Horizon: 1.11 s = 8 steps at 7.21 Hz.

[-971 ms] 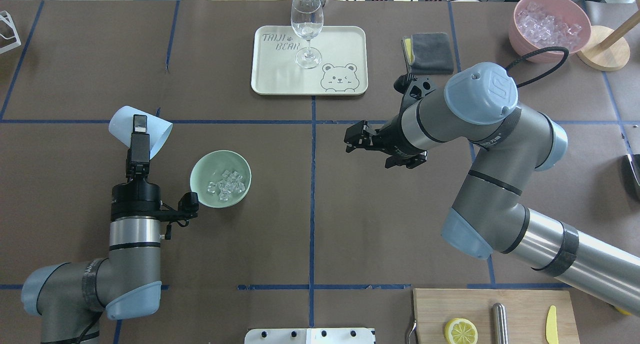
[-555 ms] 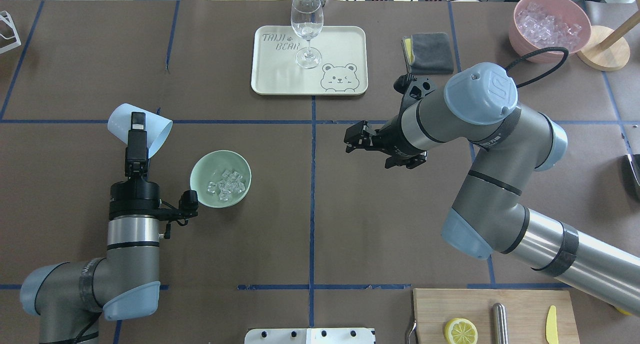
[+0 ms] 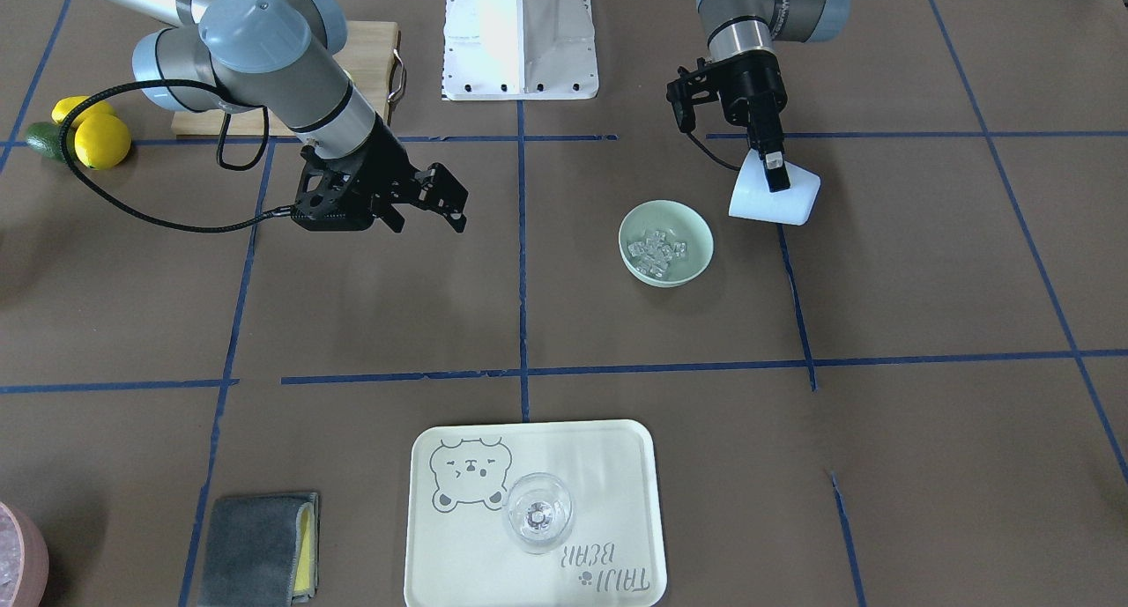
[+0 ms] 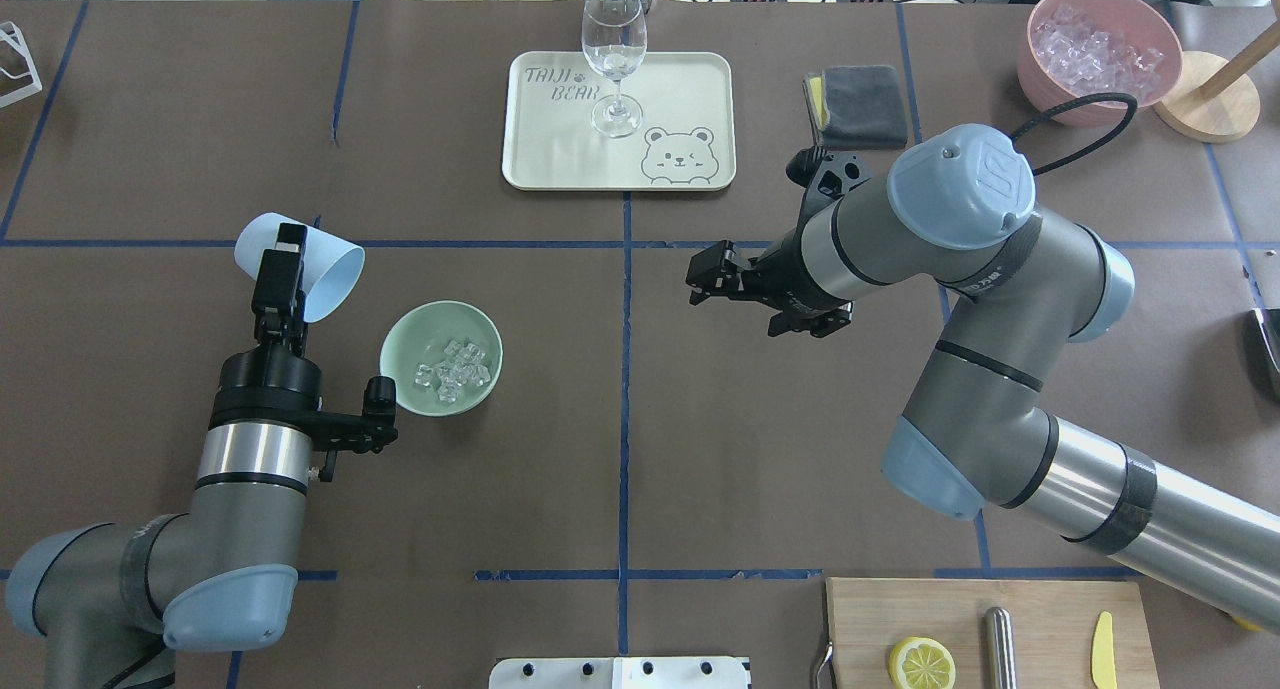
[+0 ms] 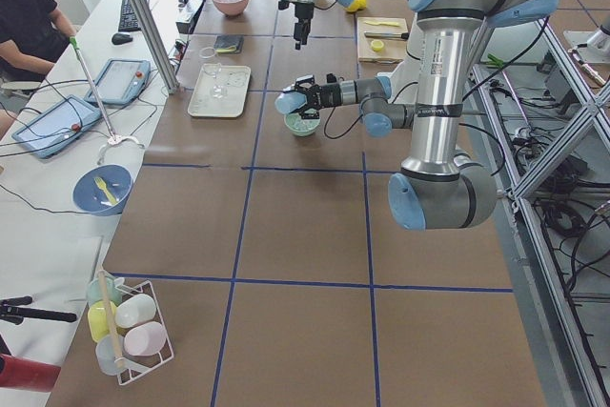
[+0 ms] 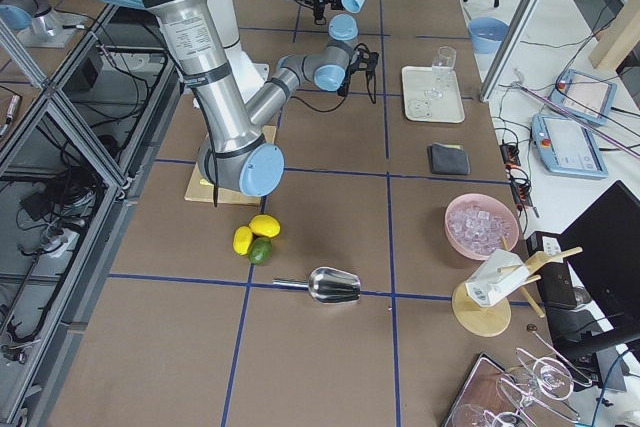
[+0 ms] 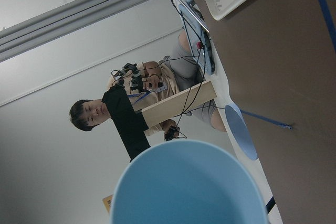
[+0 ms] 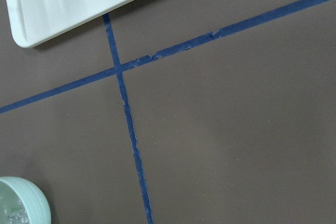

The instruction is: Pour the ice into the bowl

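The mint-green bowl (image 4: 403,337) stands left of the table's middle with several clear ice cubes (image 4: 455,372) in it; it also shows in the front view (image 3: 698,230) with the ice (image 3: 656,247). My left gripper (image 4: 288,257) is shut on a light blue cup (image 4: 338,275), which lies tilted on its side above the table, left of the bowl and apart from it. The cup's rim shows at the bottom of the left wrist view (image 7: 189,192). My right gripper (image 4: 704,279) is open and empty, hovering right of the centre line. The bowl's edge (image 8: 23,203) shows in the right wrist view.
A cream tray (image 4: 690,79) with a wine glass (image 4: 614,49) is at the far centre. A grey cloth (image 4: 860,104) and a pink container of whitish ice (image 4: 1040,64) are far right. A cutting board (image 4: 1040,609) with a lemon half lies near right.
My left gripper has turned a little to the right with the blue cup, bringing it slightly nearer the bowl. The ice, the bowl and the right arm have not moved.
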Each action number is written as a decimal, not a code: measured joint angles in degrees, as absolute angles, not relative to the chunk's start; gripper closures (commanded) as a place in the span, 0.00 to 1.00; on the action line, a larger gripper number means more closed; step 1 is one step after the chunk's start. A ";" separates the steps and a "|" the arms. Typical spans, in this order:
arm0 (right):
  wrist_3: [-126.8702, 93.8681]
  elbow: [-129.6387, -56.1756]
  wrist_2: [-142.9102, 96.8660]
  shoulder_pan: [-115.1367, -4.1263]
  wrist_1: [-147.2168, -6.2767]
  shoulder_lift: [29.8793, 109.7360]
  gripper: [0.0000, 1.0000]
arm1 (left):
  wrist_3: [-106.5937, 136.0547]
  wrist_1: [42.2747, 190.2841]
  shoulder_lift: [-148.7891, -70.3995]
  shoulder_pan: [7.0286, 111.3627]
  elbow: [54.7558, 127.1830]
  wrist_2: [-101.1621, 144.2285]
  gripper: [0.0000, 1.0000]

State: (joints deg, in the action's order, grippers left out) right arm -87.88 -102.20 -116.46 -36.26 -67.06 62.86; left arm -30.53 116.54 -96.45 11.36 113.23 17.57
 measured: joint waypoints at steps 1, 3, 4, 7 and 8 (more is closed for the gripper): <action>-88.08 -102.31 -116.46 -36.24 -67.06 62.77 0.00 | -30.49 116.57 -96.24 11.45 116.65 21.32 1.00; -88.37 -102.41 -116.46 -36.12 -67.06 62.55 0.00 | -29.89 116.65 -95.65 11.73 122.32 28.41 1.00; -88.40 -102.36 -116.41 -36.02 -67.08 62.49 0.00 | -27.58 116.66 -95.50 11.83 123.73 30.82 1.00; -88.44 -102.27 -115.31 -35.28 -67.08 62.31 0.00 | -14.40 116.63 -94.69 13.20 124.57 35.68 1.00; -88.48 -102.26 -115.03 -34.98 -67.12 62.16 0.00 | -11.39 116.63 -94.02 14.58 124.56 37.37 1.00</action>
